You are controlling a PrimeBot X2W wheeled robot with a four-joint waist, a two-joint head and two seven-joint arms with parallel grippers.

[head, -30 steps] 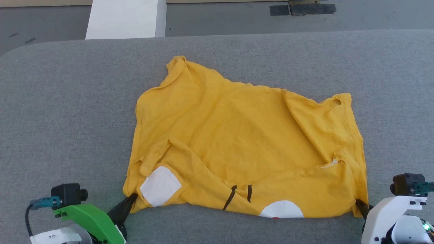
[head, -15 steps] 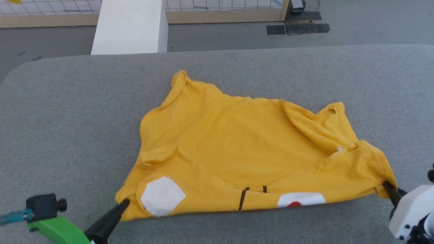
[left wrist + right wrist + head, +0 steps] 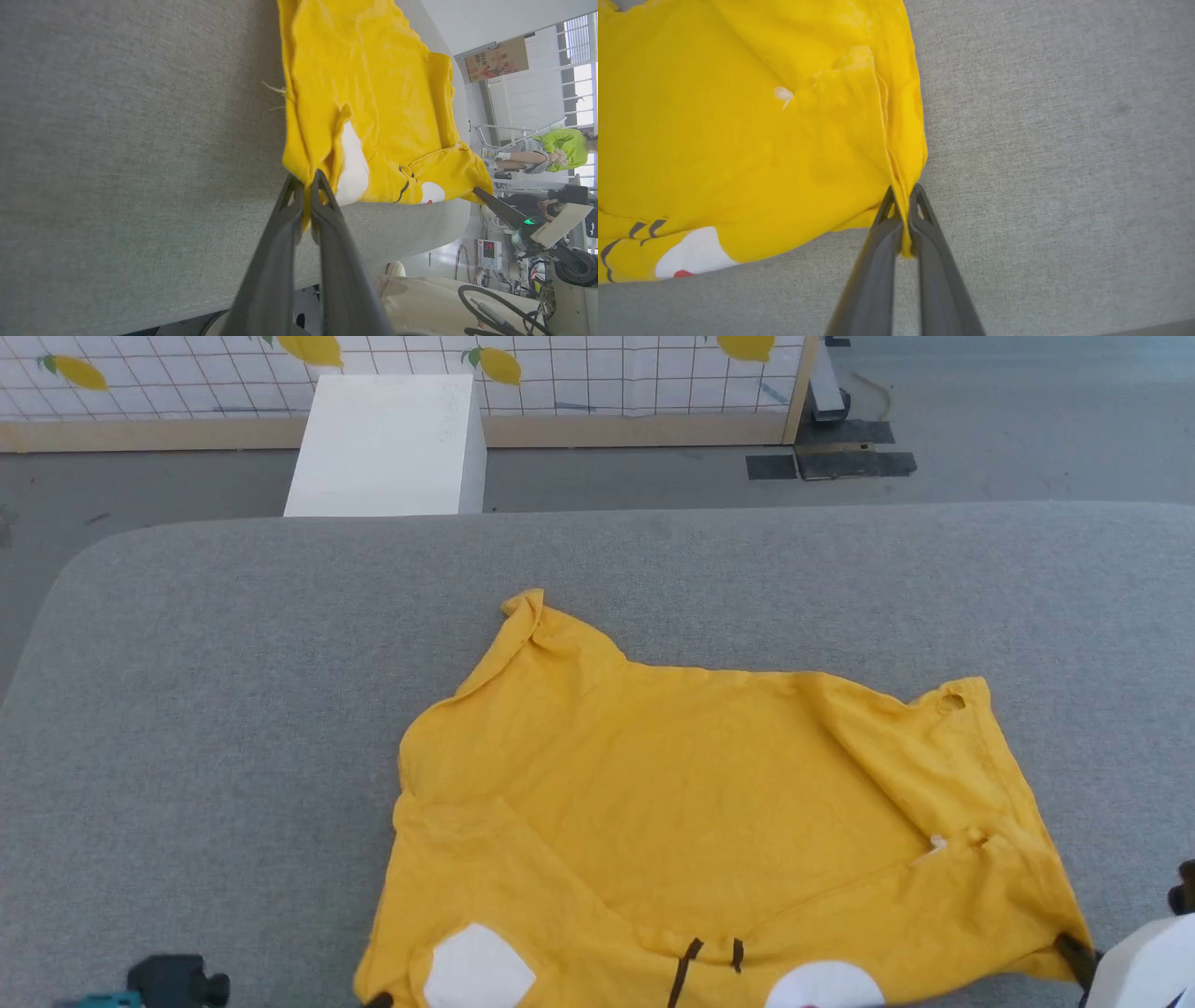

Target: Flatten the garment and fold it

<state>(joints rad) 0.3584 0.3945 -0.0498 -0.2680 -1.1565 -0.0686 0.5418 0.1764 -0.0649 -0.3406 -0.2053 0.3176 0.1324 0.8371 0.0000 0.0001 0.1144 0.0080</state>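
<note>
The mustard-yellow garment (image 3: 691, 803) lies spread on the grey table (image 3: 233, 709), with white patches and short dark marks along its near edge. In the left wrist view my left gripper (image 3: 306, 182) is shut on the garment's (image 3: 373, 93) near left corner. My right gripper (image 3: 903, 193) pinches the near right corner of the garment (image 3: 738, 130), shut on the fabric edge. In the head view the right gripper's tip (image 3: 1074, 952) shows at the garment's lower right corner, and the left gripper's tip (image 3: 378, 1001) at the lower left corner. The near edge looks stretched between both corners.
A white block (image 3: 387, 448) stands on the floor beyond the table's far edge. Behind it runs a tiled wall with printed lemons (image 3: 499, 364). Bare table surface lies to the left and far side. A person (image 3: 556, 149) in a bright green top sits off in the left wrist view.
The head camera has tilted up, so the table and garment sit lower in view. Both grippers keep their corners and the near edge has been pulled straighter and closer to the table's front edge.
</note>
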